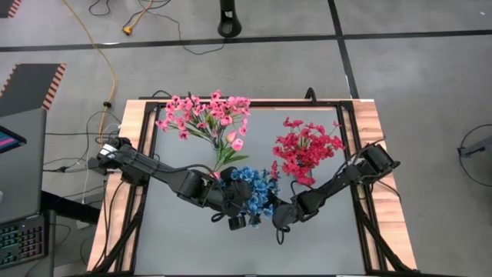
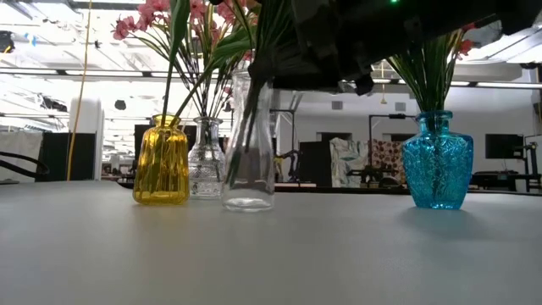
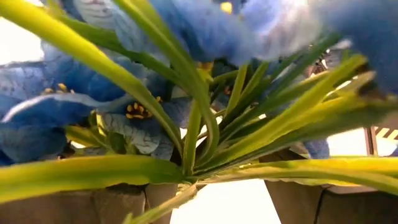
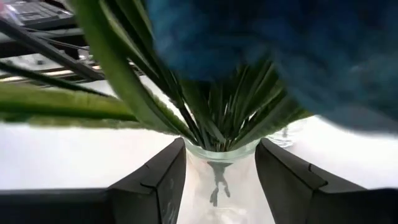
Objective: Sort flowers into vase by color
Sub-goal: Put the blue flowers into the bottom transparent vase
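High view: three bunches of flowers stand on the grey table [image 1: 323,246], light pink blossoms [image 1: 204,115] at the back left, deep red-pink blossoms [image 1: 307,148] at the back right, and blue blossoms [image 1: 252,191] in the middle nearer the front. The left gripper [image 1: 237,219] and right gripper [image 1: 281,223] both reach in at the blue bunch from either side. Low view: a yellow vase [image 2: 161,161], a small cut-glass vase [image 2: 206,158] and a tall clear vase [image 2: 249,144] stand on the left, with a blue glass vase [image 2: 437,161] well apart on the right; the arms hang dark above. Left wrist view: blue petals and green stems [image 3: 193,124] fill the picture, and I cannot tell how that gripper's fingers stand. Right wrist view: the right gripper's fingers [image 4: 155,180] press on either side of the clear vase's neck, holding it, below the stems. The sprigs look light, soft and springy; the vase looks slippery and breakable, best held at its narrow neck.
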`<move>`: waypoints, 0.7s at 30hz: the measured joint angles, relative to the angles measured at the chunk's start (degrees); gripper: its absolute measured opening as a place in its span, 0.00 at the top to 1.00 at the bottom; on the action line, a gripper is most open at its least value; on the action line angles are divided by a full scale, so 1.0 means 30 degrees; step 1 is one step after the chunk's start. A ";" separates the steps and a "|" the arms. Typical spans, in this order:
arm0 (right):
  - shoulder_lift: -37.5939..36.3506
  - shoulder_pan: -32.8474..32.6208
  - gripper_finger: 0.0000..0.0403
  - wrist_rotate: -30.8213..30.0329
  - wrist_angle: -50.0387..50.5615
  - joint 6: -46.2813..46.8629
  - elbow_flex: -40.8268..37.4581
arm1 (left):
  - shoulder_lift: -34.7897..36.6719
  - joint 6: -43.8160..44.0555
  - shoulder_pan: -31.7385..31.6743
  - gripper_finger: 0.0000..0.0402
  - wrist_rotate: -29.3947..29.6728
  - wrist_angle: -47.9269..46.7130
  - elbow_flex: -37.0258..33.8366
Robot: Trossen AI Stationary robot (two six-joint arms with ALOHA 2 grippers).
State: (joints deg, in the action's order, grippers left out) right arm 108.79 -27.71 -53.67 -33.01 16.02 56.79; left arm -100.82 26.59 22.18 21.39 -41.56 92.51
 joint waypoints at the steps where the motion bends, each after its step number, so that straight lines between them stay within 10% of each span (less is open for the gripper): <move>1: 0.0000 0.0083 0.47 0.0431 -0.0030 0.0003 0.0013 | 0.0000 0.0002 0.0004 0.49 -0.0003 0.0000 0.0000; 21: -0.0022 0.0841 0.38 0.3591 0.0010 0.0353 0.0025 | 0.0000 0.0000 0.0011 0.49 -0.0036 0.0029 0.0000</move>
State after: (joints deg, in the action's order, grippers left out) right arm 108.73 -25.18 -42.89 -32.98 17.08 56.86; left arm -100.82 26.59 22.22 21.28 -41.47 92.51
